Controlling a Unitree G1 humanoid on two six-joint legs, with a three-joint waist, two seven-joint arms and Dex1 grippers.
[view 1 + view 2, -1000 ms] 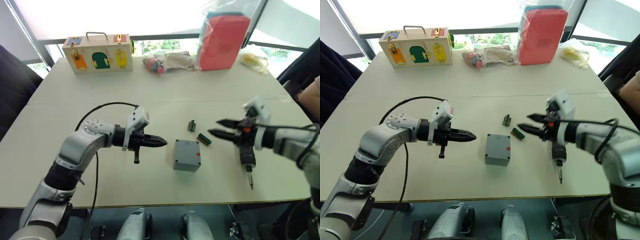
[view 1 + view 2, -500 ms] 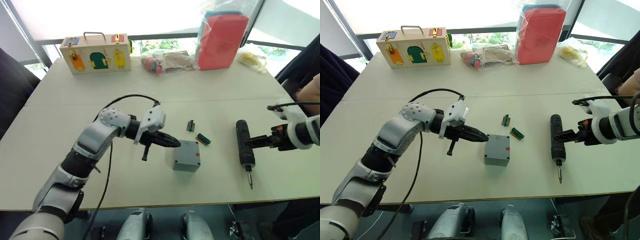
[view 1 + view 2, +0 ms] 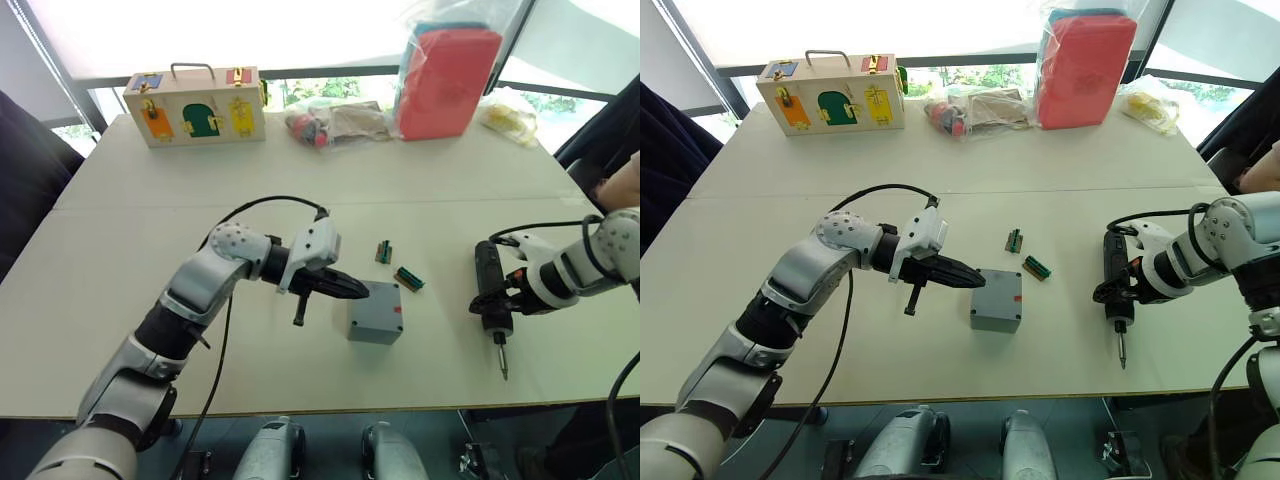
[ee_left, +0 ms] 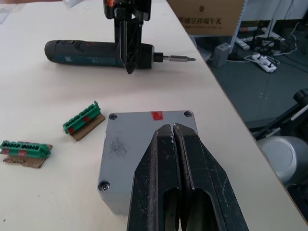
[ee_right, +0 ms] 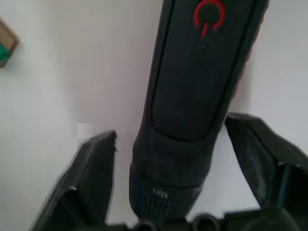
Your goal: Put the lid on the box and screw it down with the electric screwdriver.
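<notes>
One grey plastic box [image 3: 375, 311], square, lid [image 4: 147, 139] seated on top with corner screws and a small red mark, mid-bench. One electric screwdriver [image 3: 490, 298], dark matte cylinder with thin metal bit, lying flat toward the right side. Two green terminal strips [image 3: 383, 251] [image 3: 408, 278] on cardboard backing just behind the box. Bench [image 3: 120, 240] smooth, pale beige; window behind.

Left gripper [image 4: 174, 132] fingers pressed together, tips over the lid. Right gripper [image 5: 168, 159] fingers spread wide, straddling the screwdriver body, not clamped.

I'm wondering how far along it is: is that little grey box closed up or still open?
Closed: the lid sits flush on the box, with screw heads showing in its corners. Whether those screws are tight, I cannot tell.
</notes>
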